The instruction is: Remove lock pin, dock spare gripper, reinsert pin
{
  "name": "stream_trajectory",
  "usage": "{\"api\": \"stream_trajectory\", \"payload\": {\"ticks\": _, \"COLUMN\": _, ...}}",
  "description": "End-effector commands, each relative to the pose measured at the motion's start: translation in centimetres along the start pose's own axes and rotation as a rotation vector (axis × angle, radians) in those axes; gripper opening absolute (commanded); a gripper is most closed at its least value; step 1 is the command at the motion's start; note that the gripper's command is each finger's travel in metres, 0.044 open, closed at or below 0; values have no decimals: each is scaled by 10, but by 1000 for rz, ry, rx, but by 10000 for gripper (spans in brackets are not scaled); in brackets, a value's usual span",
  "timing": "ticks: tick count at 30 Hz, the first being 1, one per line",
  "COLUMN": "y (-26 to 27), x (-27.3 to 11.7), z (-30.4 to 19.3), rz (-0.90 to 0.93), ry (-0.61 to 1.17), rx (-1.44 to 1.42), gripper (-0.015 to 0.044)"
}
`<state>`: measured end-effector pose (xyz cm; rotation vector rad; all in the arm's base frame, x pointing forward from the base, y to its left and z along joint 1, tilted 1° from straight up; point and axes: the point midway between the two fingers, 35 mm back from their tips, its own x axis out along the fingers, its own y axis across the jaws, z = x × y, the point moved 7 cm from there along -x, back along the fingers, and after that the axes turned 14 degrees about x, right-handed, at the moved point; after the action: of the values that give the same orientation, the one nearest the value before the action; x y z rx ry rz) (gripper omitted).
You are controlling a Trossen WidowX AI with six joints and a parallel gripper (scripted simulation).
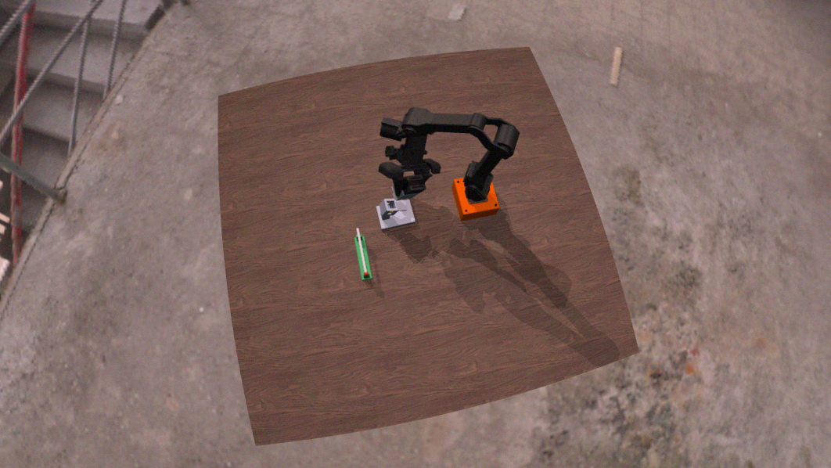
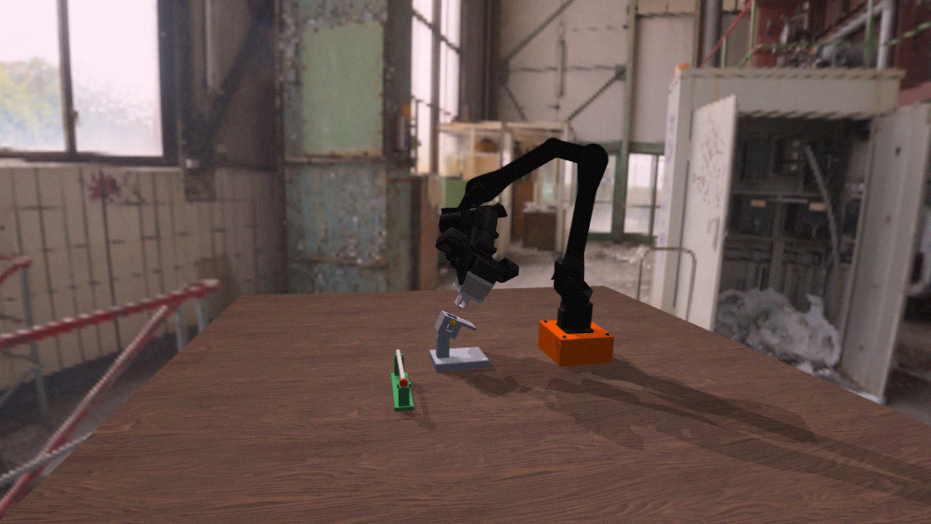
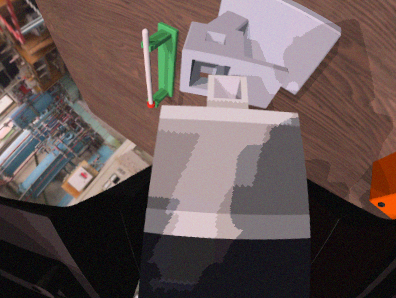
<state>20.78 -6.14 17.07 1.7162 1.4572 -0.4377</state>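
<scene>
My gripper (image 1: 410, 174) (image 2: 482, 265) is shut on the light grey and black spare gripper (image 2: 477, 286) (image 3: 225, 165), whose square, holed spigot (image 2: 461, 300) (image 3: 227, 90) points down toward the mount. The grey mount (image 1: 406, 220) (image 2: 464, 359) (image 3: 300, 45) stands on the table, and its tilted socket (image 2: 447, 321) (image 3: 187, 75) shows an open mouth with no pin through it. In the exterior view the spigot is a little above the socket, with a gap between them. The white lock pin (image 1: 361, 254) (image 2: 400, 365) (image 3: 147, 70) with a red end lies across the green holder's two supports.
The green holder (image 1: 361, 268) (image 2: 394, 397) (image 3: 167, 65) stands left of the mount, toward the front in the exterior view. The orange arm base (image 1: 463, 210) (image 2: 579, 351) (image 3: 384, 185) is right of the mount. The arm arches high between its base and the mount.
</scene>
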Motion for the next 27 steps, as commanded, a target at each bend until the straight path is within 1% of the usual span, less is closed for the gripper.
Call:
{"api": "stream_trajectory", "payload": {"ticks": 1, "y": 6, "x": -5, "z": -6, "rz": 16, "ry": 61, "rx": 73, "gripper": 0}}
{"api": "stream_trajectory", "payload": {"ticks": 6, "y": 10, "x": -8, "z": -10, "rz": 16, "ry": 117, "rx": 150, "gripper": 0}}
{"api": "stream_trajectory", "payload": {"ticks": 27, "y": 13, "x": 14, "z": 4, "rz": 17, "ry": 116, "rx": 152, "gripper": 0}}
